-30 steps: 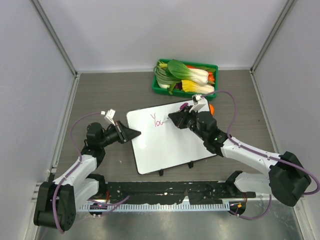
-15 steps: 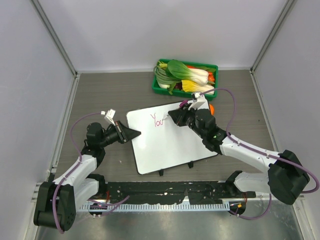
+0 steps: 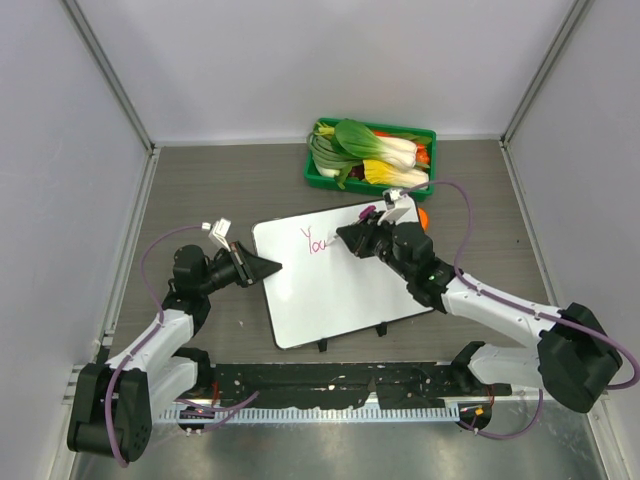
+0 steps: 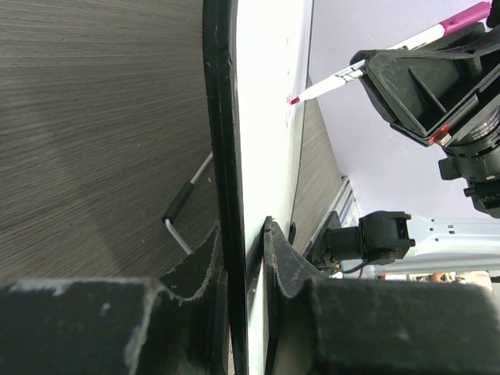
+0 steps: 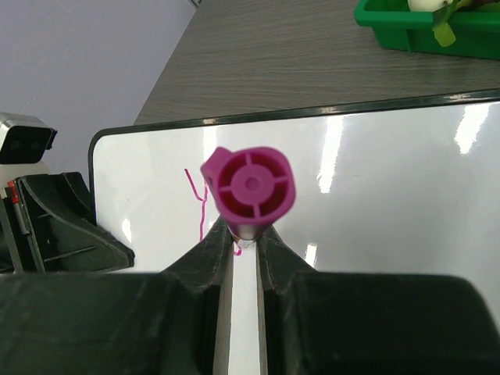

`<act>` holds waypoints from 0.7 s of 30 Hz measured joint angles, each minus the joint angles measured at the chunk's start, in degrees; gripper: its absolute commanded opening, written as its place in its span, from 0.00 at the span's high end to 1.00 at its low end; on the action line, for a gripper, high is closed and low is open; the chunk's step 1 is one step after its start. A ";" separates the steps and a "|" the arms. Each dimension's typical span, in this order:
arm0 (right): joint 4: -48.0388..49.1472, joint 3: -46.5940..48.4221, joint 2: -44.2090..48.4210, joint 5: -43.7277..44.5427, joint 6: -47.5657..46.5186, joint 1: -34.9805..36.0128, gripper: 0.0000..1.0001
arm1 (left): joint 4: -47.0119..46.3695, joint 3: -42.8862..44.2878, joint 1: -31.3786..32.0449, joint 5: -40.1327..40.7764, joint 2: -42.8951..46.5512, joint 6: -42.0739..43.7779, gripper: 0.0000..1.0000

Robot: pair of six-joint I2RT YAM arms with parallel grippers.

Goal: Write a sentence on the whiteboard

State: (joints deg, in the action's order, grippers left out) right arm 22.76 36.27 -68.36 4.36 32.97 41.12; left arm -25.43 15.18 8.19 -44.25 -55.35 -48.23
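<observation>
Top view: the whiteboard is lying at frame centre on the worktop, just below a green tray of vegetables. The left pincer is clamping the board's left rim. The right pincer is gripping a pink marker, whose tip is touching the board beside the sentence, which so far reads "You".

Whiteboard on table, vegetable bin behind it (slightly right)
</observation>
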 measured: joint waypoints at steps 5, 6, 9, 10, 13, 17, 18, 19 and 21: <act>0.37 -1.29 0.87 -0.46 0.22 0.00 0.99 | 0.02 0.00 0.00 0.04 0.00 0.00 1.00; 0.35 -1.49 1.11 -0.46 0.26 0.00 0.99 | 0.02 0.00 0.02 0.04 0.00 0.00 1.00; -0.17 -1.64 1.64 -0.44 0.26 0.00 0.99 | 0.00 0.00 0.02 0.02 0.02 0.00 1.00; -0.37 -1.64 1.73 -0.42 0.26 0.00 0.99 | -0.02 0.00 0.04 0.02 0.02 0.02 1.00; -0.61 -1.62 1.81 -0.37 0.26 0.00 0.99 | 0.00 0.00 0.07 0.04 0.02 0.02 1.00; -1.70 -0.81 1.79 -0.37 0.15 0.00 0.99 | -0.02 0.00 0.07 0.04 0.02 0.02 1.00; -1.88 -0.66 1.79 -0.31 0.11 0.00 0.99 | -0.02 0.00 0.07 0.04 0.02 0.04 1.00; -2.08 -0.44 1.79 -0.11 0.09 0.00 0.99 | -0.02 0.00 0.07 0.04 0.02 0.04 1.00; -2.36 -0.02 1.81 0.37 -0.15 0.00 0.99 | -0.04 0.00 0.11 0.04 0.02 0.09 1.00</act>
State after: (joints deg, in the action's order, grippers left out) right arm 20.40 36.25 -66.54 4.73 32.82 41.12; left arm -25.47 15.18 8.29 -44.21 -55.33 -48.14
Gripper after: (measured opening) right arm 0.172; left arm 0.183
